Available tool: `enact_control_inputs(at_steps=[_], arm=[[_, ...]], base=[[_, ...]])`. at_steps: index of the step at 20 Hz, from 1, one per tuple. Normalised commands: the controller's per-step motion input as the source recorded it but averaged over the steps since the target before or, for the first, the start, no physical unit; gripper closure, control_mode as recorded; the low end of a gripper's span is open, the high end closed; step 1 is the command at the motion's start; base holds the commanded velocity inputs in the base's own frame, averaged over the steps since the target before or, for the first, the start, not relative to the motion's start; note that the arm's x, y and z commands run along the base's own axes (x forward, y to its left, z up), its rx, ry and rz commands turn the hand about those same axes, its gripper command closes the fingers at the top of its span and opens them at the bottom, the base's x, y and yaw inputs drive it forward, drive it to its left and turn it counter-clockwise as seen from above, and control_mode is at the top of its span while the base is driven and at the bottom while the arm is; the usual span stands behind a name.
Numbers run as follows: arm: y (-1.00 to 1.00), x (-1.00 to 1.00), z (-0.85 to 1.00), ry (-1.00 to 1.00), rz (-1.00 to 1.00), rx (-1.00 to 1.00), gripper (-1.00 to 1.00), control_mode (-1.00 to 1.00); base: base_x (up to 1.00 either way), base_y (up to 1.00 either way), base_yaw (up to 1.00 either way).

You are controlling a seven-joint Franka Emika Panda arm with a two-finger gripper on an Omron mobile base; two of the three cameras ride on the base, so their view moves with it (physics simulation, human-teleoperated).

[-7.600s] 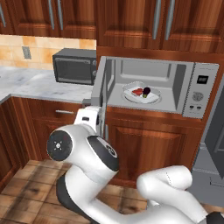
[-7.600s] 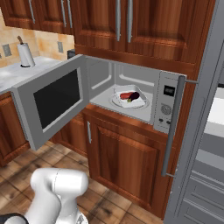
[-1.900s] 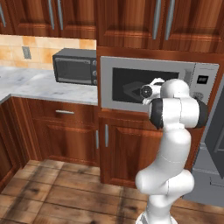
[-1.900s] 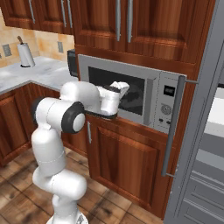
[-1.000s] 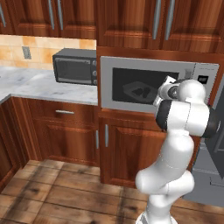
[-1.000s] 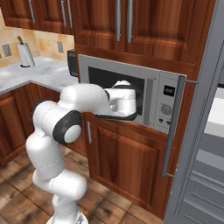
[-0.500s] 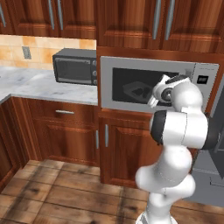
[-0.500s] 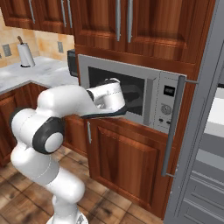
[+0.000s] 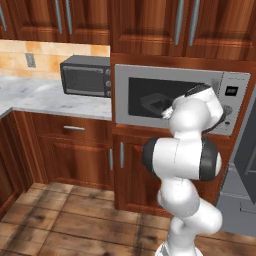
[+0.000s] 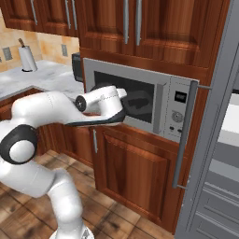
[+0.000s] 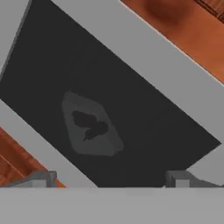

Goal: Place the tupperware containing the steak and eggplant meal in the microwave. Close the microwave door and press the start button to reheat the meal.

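In front of the built-in microwave point(image 10: 154, 109), the white arm is reaching across with the gripper point(image 11: 109, 177) pointed square at the microwave door point(image 9: 167, 95) — and that door sits flush, closed. Through the dark window, the hand view picks out the tupperware point(image 11: 91, 124) as a pale rounded tray resting inside, with two dim lumps on it that should be the steak and the eggplant; which is which I cannot tell through the tint. The two finger tips point(image 11: 43, 178) stand well apart at the bottom of the hand view, spread with nothing between them.

So the meal is in and the door is shut; what's left, by my read, is the start button. The control panel point(image 10: 179, 111) runs down the right side of the microwave's front, with a small black display point(image 10: 180, 97), a round dial point(image 10: 177, 116) under it and little buttons below that. The hand is aimed at the window, not the panel — it needs to slide across toward that side strip. Best approach: bring the fingers together first so one firm tip does the pushing, line up on the button rather than the dial, then press straight in, short and gentle.
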Motion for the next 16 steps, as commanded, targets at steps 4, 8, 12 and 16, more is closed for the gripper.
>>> enact_control_inputs(at_steps=[4,8,12,16], arm=[[0.14,0.01,0.93,-0.12,-0.21,0.69,-1.00,-1.00],[0.06,0.06,0.31,-0.28,-0.17,0.77,-1.00,-1.00],[0.06,0.00,0.01,-0.43,-0.21,0.85,-1.00,-1.00],[0.13,0.00,0.00,-0.57,-0.32,0.85,-1.00,-1.00]], base=[[0.00,0.00,0.00],[0.00,0.00,0.00],[0.00,0.00,0.00],[0.00,0.00,0.00]])
